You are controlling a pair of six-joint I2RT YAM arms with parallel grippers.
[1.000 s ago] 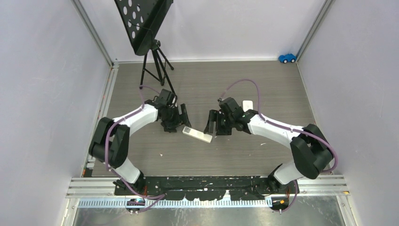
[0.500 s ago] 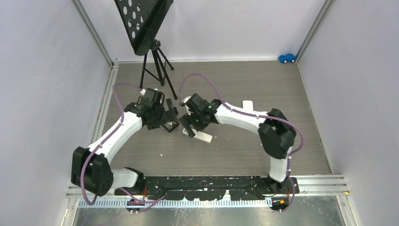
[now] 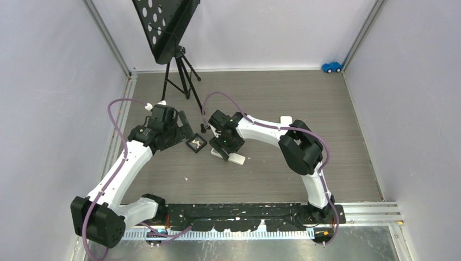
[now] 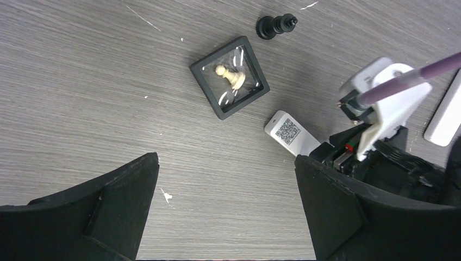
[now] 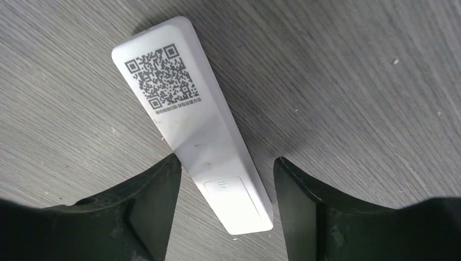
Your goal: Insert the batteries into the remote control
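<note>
The white remote control (image 5: 190,125) lies back up on the table, with a QR code on its far end and its battery lid shut. It also shows in the top view (image 3: 235,158) and the left wrist view (image 4: 288,131). My right gripper (image 5: 225,161) is open and low over the remote, one finger on each side of the lid end; in the top view (image 3: 224,145) it covers the middle of the remote. My left gripper (image 4: 225,163) is open and empty over bare table, left of the remote (image 3: 184,126). No batteries are in view.
A small black square tray (image 4: 202,72) holding a white chess pawn lies left of the remote (image 3: 190,144). A black chess piece (image 4: 276,25) lies behind it. A flat white piece (image 3: 286,120) lies just behind the right arm. A music stand (image 3: 168,27) and blue toy car (image 3: 331,67) stand at the back.
My right gripper has swung left and come down over the remote. My left gripper has drawn back to the left, uncovering the black tray.
</note>
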